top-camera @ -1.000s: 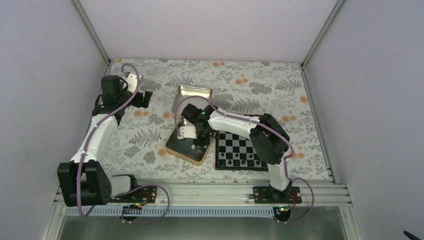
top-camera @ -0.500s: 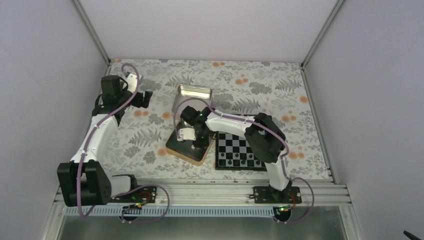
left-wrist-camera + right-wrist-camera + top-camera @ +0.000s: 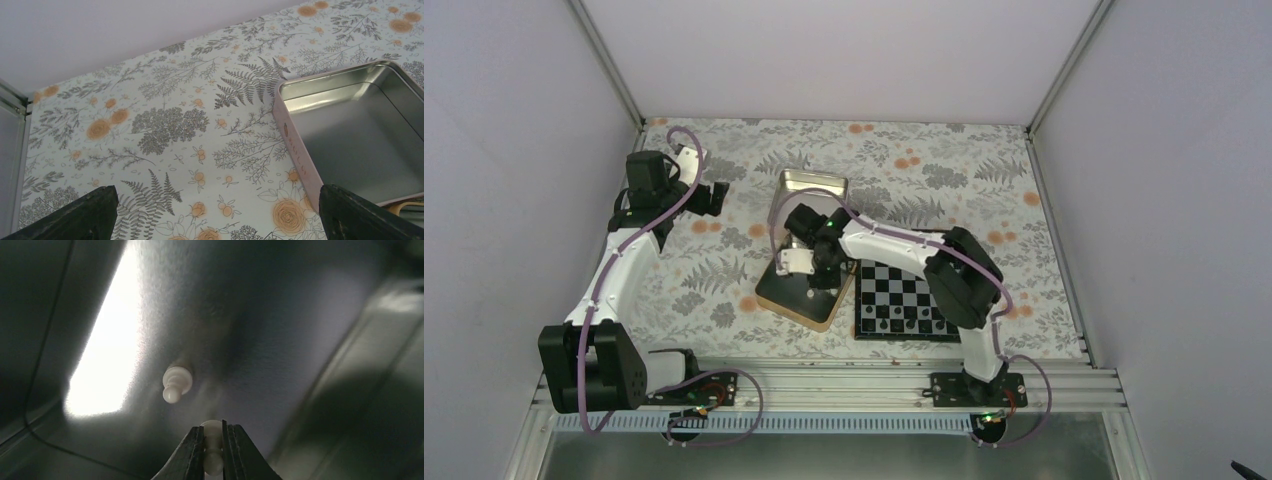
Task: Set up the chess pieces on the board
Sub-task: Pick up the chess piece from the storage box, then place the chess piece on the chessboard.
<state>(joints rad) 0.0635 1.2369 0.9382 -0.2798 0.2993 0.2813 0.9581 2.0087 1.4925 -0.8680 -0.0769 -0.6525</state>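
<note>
In the right wrist view my right gripper (image 3: 213, 456) is shut on a small cream-white chess piece (image 3: 213, 436), a pawn, gripped round its neck just above the floor of a dark tin. A second white pawn (image 3: 176, 383) lies on that floor a little beyond it. From above, the right gripper (image 3: 821, 281) hangs inside the near tin (image 3: 790, 314), left of the board (image 3: 904, 338). The black-and-silver board carries a few small dark pieces along its near rows. My left gripper (image 3: 720, 196) is open over the cloth at the far left, holding nothing.
A second, empty metal tin (image 3: 813, 184) stands behind the near one; its rim (image 3: 296, 146) shows beside my left gripper (image 3: 220, 215). The flowered cloth (image 3: 724, 270) covers the table. White walls close in on three sides.
The right gripper's jaws have closed on the white pawn in the near tin, and the wrist has shifted slightly toward the back. The left arm has not moved.
</note>
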